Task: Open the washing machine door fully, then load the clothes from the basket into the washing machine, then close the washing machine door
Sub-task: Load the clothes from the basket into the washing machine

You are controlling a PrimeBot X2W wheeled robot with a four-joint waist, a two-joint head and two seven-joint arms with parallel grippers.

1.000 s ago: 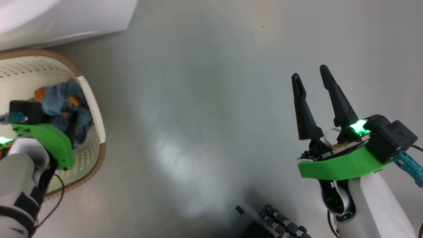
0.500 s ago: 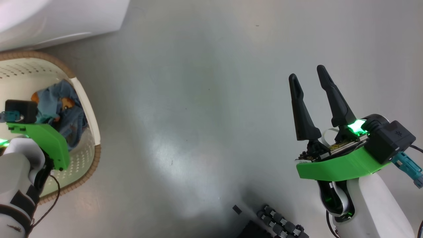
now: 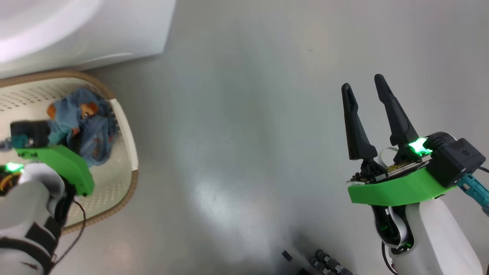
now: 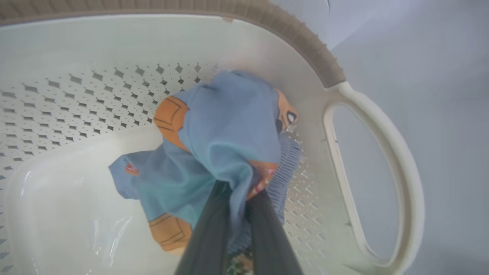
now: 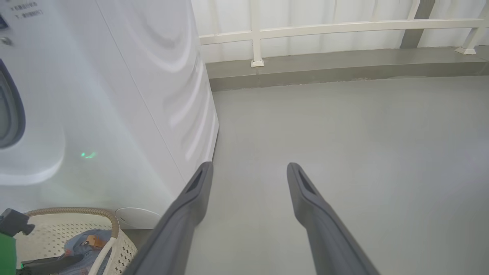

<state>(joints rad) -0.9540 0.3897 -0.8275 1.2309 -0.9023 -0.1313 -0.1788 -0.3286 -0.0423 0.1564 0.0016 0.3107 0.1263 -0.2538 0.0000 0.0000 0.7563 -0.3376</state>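
Note:
The cream basket (image 3: 129, 126) with a brown rim stands on the floor at the left, in front of the white washing machine (image 3: 76, 30). In it lie the clothes (image 3: 89, 130), light blue with orange patches. My left gripper (image 4: 237, 193) reaches down into the basket (image 4: 382, 126) and is shut on a fold of the blue clothes (image 4: 229, 130). My right gripper (image 3: 363, 83) hovers open and empty over bare floor at the right. Left of its fingers, the right wrist view shows the machine's side (image 5: 153, 95) and the basket (image 5: 76, 212). The washing machine door is only partly in view.
Smooth grey floor (image 3: 244, 133) stretches between both arms. A white railing (image 5: 324, 28) on a low kerb closes off the far side. Black rollers of my base (image 3: 328, 263) show at the bottom edge. A white round cover is set into the machine's lower corner.
My left gripper has shut on the blue garment inside the basket and bunched it up. The head camera has shifted a little. The right arm holds its pose, still open.

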